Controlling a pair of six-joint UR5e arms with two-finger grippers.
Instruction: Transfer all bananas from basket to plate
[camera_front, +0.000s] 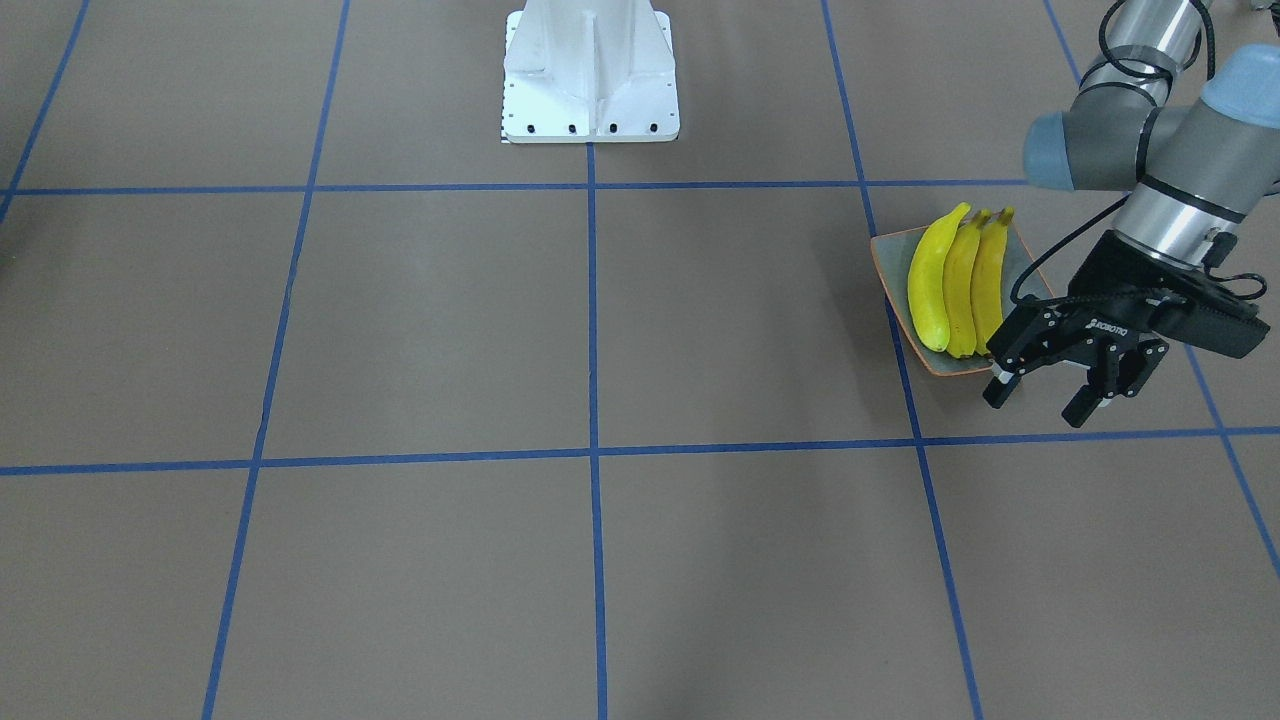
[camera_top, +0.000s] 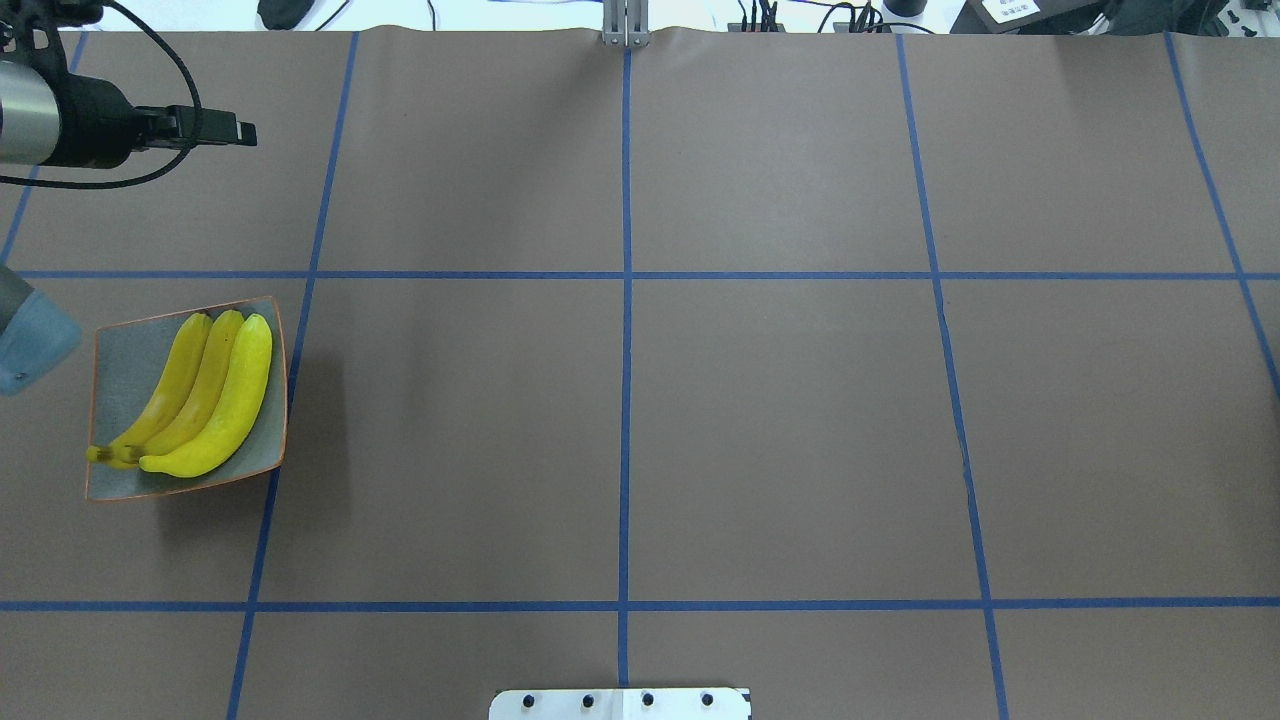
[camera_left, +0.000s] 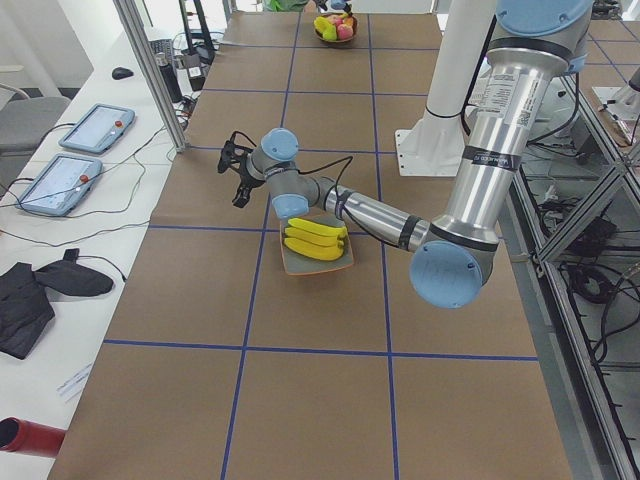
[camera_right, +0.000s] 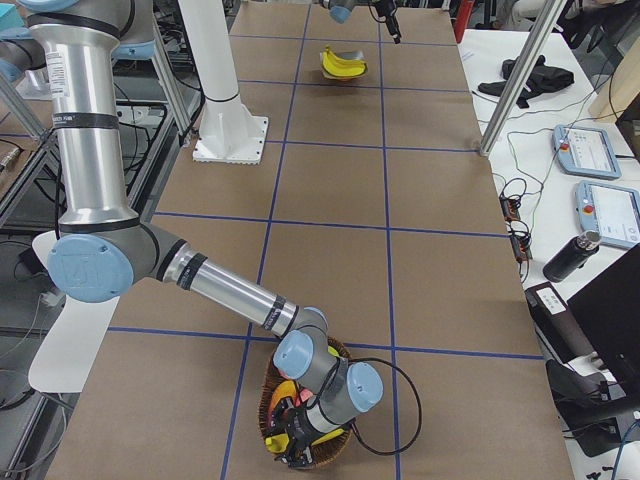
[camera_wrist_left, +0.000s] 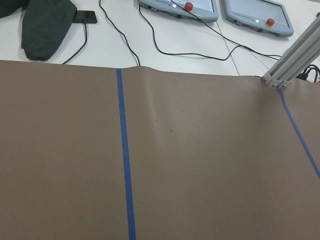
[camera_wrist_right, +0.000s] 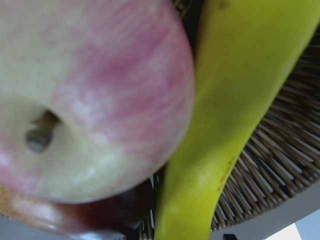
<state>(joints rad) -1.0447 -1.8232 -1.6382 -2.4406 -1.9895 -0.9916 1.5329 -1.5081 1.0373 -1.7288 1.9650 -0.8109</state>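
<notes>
Left gripper (camera_front: 1038, 403) fingers spread, right gripper (camera_right: 292, 438) partly open, whether closing I cannot tell (buried in basket (camera_wrist_right: 280, 160)); the apple (camera_wrist_right: 90, 95) against the banana (camera_wrist_right: 235, 115) could get pinched instead.

Bright, even overhead light on the brown table (camera_top: 780, 430). A faint soft shadow lies beside the plate (camera_top: 120, 345). The right wrist view is very close and blurred, its apple (camera_wrist_right: 85, 100) and banana (camera_wrist_right: 240, 90) out of focus.
</notes>
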